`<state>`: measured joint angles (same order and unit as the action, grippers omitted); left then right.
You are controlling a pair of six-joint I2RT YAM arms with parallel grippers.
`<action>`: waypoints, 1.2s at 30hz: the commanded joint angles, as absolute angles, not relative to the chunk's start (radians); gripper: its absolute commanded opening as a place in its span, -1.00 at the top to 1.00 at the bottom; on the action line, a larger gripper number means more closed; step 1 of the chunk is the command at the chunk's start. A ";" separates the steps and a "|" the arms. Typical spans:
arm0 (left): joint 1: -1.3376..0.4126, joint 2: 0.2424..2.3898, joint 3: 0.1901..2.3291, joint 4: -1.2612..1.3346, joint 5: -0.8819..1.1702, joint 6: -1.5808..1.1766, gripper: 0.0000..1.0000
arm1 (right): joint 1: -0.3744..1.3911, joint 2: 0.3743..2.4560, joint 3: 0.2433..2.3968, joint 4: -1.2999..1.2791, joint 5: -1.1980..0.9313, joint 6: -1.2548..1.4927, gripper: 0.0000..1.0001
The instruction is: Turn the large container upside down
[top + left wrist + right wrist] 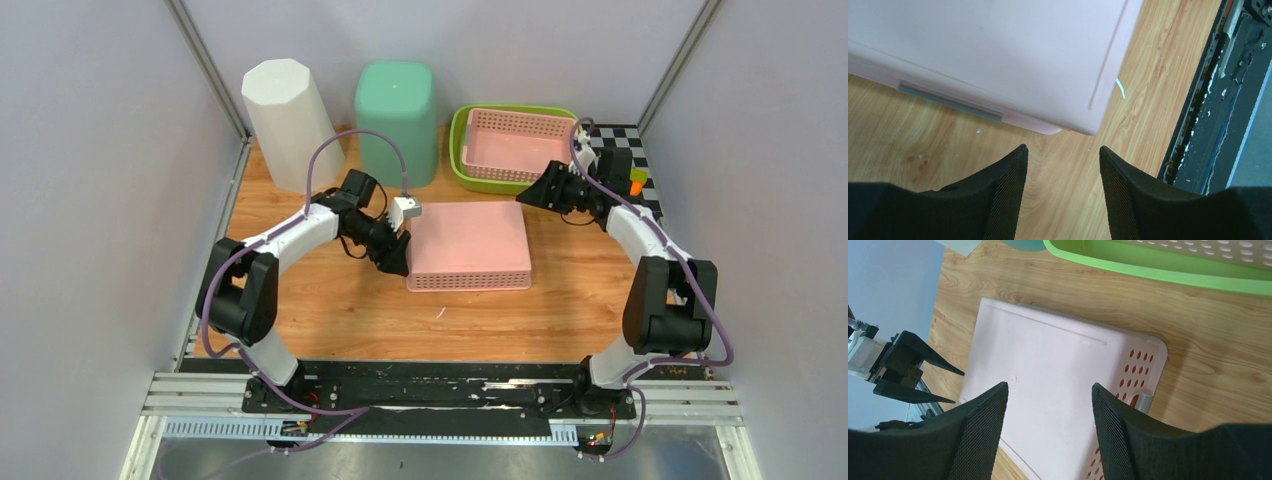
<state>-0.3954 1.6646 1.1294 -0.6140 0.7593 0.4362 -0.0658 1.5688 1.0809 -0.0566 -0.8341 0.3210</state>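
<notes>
Evidently the pink perforated basket (468, 245) lies bottom-up at mid-table, left gripper (396, 256) and right gripper (528, 196) both parted and empty, so each should back straight away without nudging it.

Overhead plus wrist views, sharing pink container (468, 245)

Open left hand (1060, 172) beside container (998, 55)

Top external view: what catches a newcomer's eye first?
The pink perforated basket sits bottom-up mid-table, flanked by the open left gripper and open right gripper, neither holding it. Behind stand a white bin and mint bin at back left, and a second pink basket nested in a green tray at back right.
</notes>
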 commanded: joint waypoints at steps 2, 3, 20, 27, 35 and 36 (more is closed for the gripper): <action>-0.399 1.683 1.159 -0.604 0.782 0.430 -0.14 | -0.060 1.582 1.065 -0.081 -0.829 0.316 -0.29; -0.399 1.680 1.160 -0.606 0.781 0.432 -0.14 | -0.060 1.579 1.067 -0.086 -0.826 0.308 -0.29; -0.399 1.579 1.134 -0.582 0.716 0.443 -1.00 | -0.018 1.582 1.099 -0.187 -0.659 0.195 -0.32; -0.399 1.591 1.126 -0.556 0.695 0.432 -1.00 | 0.009 1.626 1.117 -0.200 -0.650 0.176 -0.33; -0.400 1.631 1.132 -0.537 0.693 0.433 -1.00 | 0.044 1.673 1.142 -0.248 -0.671 0.152 -0.33; -0.400 1.637 1.135 -0.535 0.695 0.435 -1.00 | 0.044 1.682 1.150 -0.260 -0.677 0.151 -0.33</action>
